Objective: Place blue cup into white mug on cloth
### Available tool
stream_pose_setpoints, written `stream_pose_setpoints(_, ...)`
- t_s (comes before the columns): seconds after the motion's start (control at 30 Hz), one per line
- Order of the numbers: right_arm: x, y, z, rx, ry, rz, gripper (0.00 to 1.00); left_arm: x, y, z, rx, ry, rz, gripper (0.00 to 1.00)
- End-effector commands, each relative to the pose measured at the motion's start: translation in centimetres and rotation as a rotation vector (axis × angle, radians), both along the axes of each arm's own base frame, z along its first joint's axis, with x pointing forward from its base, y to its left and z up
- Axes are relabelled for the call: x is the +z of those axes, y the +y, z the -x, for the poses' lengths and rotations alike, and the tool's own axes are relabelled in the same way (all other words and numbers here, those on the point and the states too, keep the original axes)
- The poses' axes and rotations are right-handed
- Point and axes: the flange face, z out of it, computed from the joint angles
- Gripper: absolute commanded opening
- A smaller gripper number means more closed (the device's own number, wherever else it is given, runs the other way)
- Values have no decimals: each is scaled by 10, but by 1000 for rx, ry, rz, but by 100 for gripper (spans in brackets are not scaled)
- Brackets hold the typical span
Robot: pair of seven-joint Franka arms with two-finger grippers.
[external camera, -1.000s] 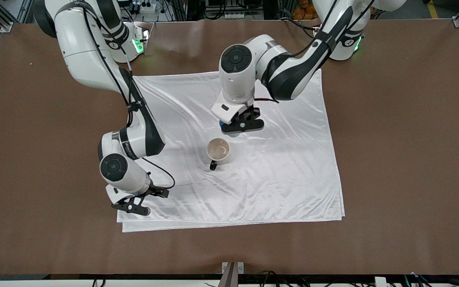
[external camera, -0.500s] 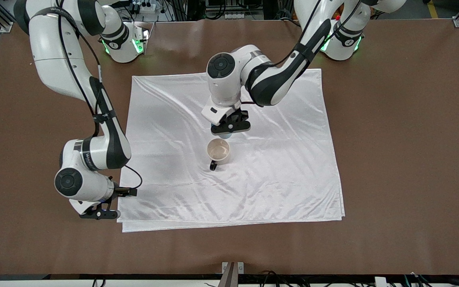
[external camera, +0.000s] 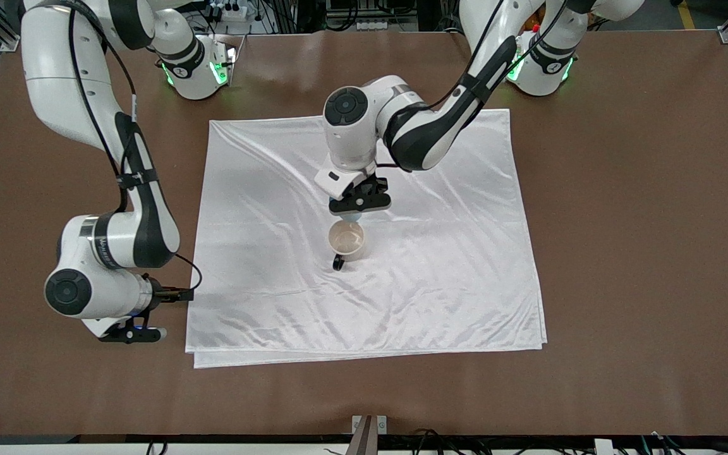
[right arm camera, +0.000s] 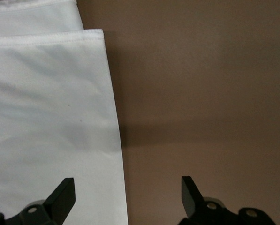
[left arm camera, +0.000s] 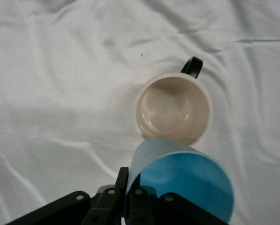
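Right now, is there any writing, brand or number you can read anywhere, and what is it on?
Dark band on the right arm: lettering there, too small to read.
Blue cup, white mug, cloth: no text on any.

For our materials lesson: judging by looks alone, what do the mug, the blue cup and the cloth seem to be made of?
White mug: probably glazed ceramic, with a glossy cream inside and thick rim.
Blue cup, held by the left gripper: smooth and matte, possibly plastic; unclear.
Cloth: satin-like fabric, with a shiny sheen and soft wrinkles.
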Motion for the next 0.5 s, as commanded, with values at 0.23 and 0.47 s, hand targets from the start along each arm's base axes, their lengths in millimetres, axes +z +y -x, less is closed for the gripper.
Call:
stream_pose_setpoints(0.23,108,-22,49,-8,18,-83,100,6,7,-32,39,-72,29,0)
stream_pose_setpoints(0.47,158,-29,67,-12,23,-97,100,-4,5,-35,42,-81,48,0)
